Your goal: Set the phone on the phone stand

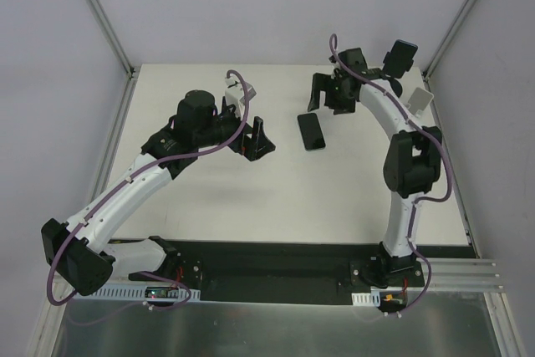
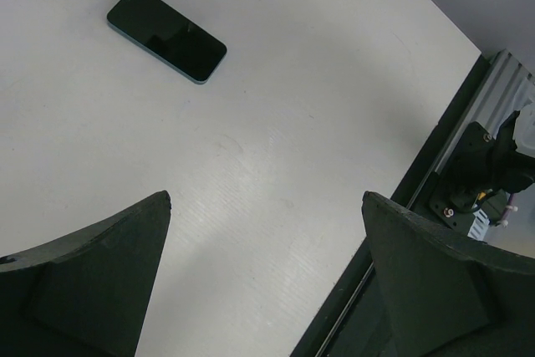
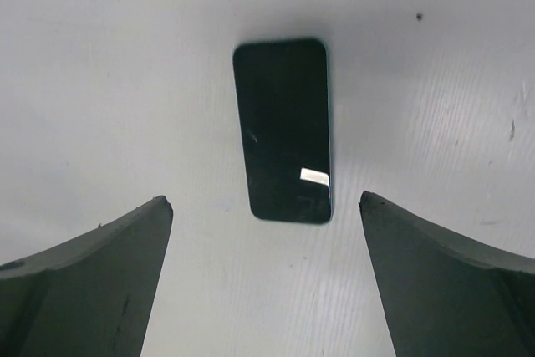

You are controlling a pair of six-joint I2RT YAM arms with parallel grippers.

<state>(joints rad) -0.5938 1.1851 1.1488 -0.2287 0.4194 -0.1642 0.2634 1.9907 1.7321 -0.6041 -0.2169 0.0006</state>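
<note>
White table point(image 1: 251, 198), dark phone point(image 1: 311, 130), seemingly grey walls point(image 1: 50, 31)

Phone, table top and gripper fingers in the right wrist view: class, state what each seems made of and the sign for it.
Phone: glossy dark glass face, likely; it mirrors a bright patch.
Table top: matte white, perhaps laminate or painted board; faint scuffs.
Fingers: dull black, probably plastic; no shine.

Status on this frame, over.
Left gripper open, empty. Right gripper open, hovering over the slim black glossy phone. Phone flat on white table, not gripped. Nothing blocking it.
</note>
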